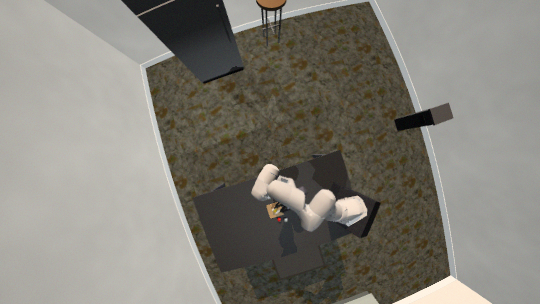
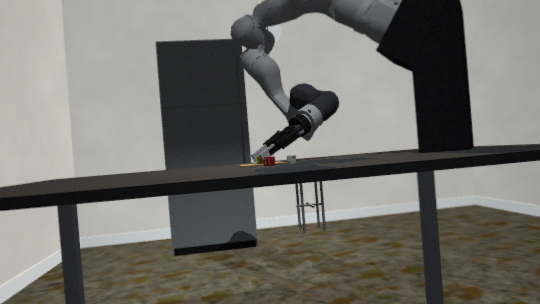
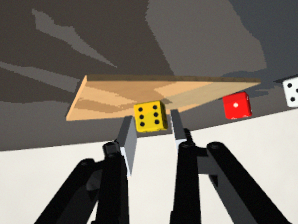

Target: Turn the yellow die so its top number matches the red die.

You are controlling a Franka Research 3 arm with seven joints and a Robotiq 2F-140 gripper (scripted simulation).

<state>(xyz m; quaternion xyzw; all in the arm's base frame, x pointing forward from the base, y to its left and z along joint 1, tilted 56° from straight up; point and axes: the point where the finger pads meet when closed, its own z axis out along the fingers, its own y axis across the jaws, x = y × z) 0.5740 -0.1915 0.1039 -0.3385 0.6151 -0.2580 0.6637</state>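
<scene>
Your claw stands released, its fingers parted with a small gap on either side of the yellow die, which rests between the fingertips on the tan mat, while the red die and white die sit off to the claw's right on the dark surface.

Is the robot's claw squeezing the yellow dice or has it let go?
Letting go: the gripper is open, with a slim gap between each fingertip and the yellow die, which rests on the mat.
</scene>
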